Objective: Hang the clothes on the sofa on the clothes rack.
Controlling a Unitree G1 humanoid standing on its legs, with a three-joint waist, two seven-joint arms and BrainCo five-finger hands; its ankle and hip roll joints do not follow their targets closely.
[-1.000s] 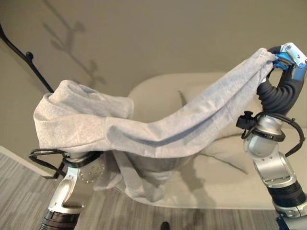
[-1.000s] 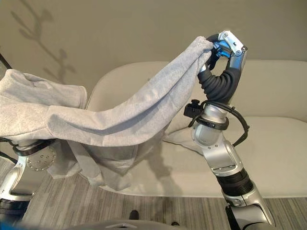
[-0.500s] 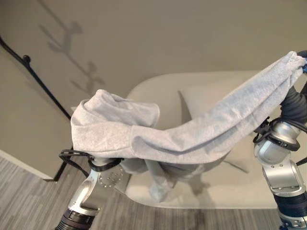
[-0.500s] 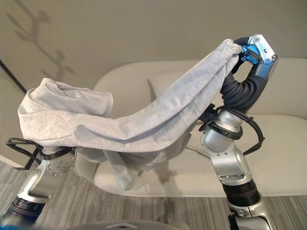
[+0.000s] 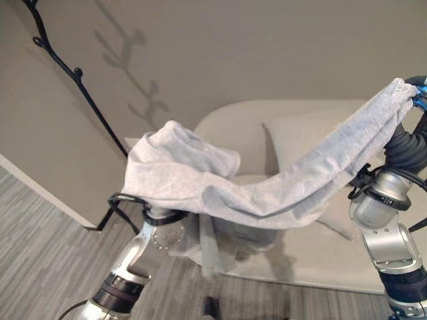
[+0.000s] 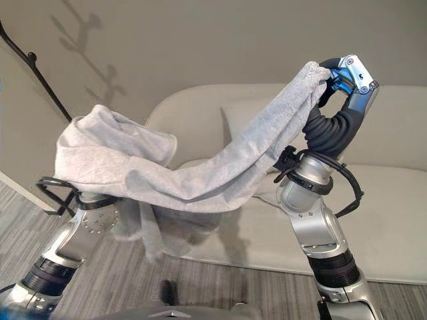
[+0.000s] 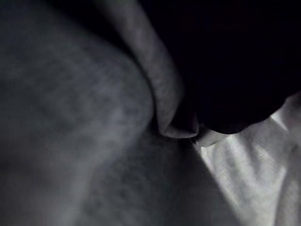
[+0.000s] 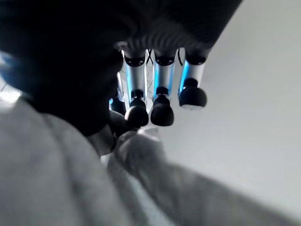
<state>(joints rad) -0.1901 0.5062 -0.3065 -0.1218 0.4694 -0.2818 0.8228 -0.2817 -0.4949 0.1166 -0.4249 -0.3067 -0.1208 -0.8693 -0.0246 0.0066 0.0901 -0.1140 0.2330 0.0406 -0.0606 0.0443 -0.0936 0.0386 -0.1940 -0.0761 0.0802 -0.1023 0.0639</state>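
- A pale cream, rounded upholstered sofa [image 6: 400, 200] is seen from 12 to 4 o'clock in the eye views, against a plain beige wall.
- A light grey, soft knit garment [image 6: 200, 177] is held aloft between the two arms, clear of the sofa, sagging in the middle.
- A black metal clothes rack with small knobbed pegs [image 5: 73, 70] is seen at 10 to 11 o'clock, its lower part seen close to the garment's bunched end.
- The right hand [image 6: 347, 77] is raised at 2 o'clock; its fingers [image 8: 162, 110] are curled down, with one end of the garment pinched under them.
- The left hand is buried under the garment's bunched end at 9 o'clock, so its fingers cannot be judged.
- Progress is judged as partial: the lift off the sofa is done; the carry to the rack and the hanging are left.
- The curled right fingers are given by the right wrist view; the rack is given by the eye views.
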